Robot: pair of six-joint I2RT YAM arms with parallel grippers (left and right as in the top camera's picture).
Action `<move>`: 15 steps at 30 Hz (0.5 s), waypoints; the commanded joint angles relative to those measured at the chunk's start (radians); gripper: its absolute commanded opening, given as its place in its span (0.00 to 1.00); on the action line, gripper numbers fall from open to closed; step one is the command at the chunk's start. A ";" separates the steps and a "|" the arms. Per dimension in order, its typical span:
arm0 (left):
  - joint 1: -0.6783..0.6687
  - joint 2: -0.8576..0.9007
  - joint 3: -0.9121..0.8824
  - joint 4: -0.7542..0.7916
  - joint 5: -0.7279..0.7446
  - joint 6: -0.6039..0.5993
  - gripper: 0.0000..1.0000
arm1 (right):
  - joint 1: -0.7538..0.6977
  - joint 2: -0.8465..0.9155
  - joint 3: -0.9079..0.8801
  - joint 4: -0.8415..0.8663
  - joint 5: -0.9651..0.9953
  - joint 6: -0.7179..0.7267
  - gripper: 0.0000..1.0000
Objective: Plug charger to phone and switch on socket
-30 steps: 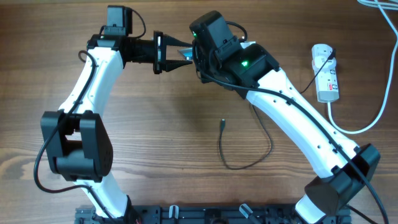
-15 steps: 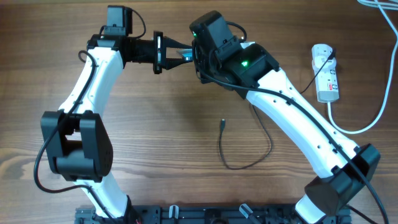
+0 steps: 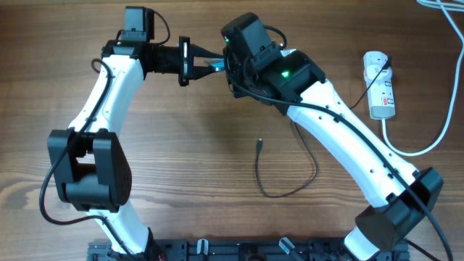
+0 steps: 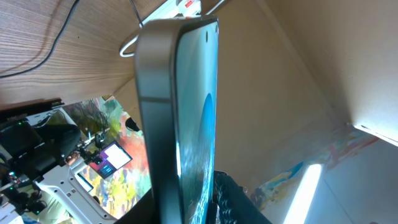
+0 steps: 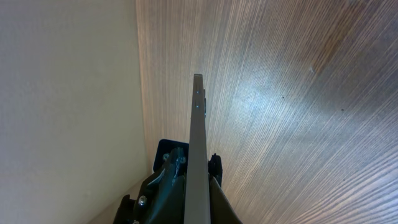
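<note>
Phone [image 4: 177, 106] rigid, slick, fragile; left hand [image 4: 186, 205] still closing on it, right hand [image 5: 196, 186] clamped on its faces. Charger cable [image 3: 286, 192] limp, light: you grab just behind plug tip [image 3: 259, 143].

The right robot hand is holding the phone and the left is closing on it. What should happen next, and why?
Probably the right gripper should let go of the phone, leaving it with the left gripper. The right seems clamped on it and the left is closing on it, while the charger plug lies untouched on the table.
</note>
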 commanded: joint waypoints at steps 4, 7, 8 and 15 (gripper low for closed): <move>-0.001 -0.032 0.018 0.003 0.001 0.002 0.16 | 0.001 0.001 0.016 0.013 -0.011 0.018 0.05; -0.001 -0.032 0.018 0.003 0.001 0.002 0.11 | 0.001 0.001 0.016 0.013 -0.011 0.018 0.10; -0.001 -0.032 0.018 0.003 0.001 0.002 0.09 | 0.001 0.001 0.016 0.013 -0.011 0.018 0.14; -0.001 -0.032 0.018 0.003 0.001 0.002 0.04 | 0.000 0.001 0.016 0.016 -0.005 -0.021 0.43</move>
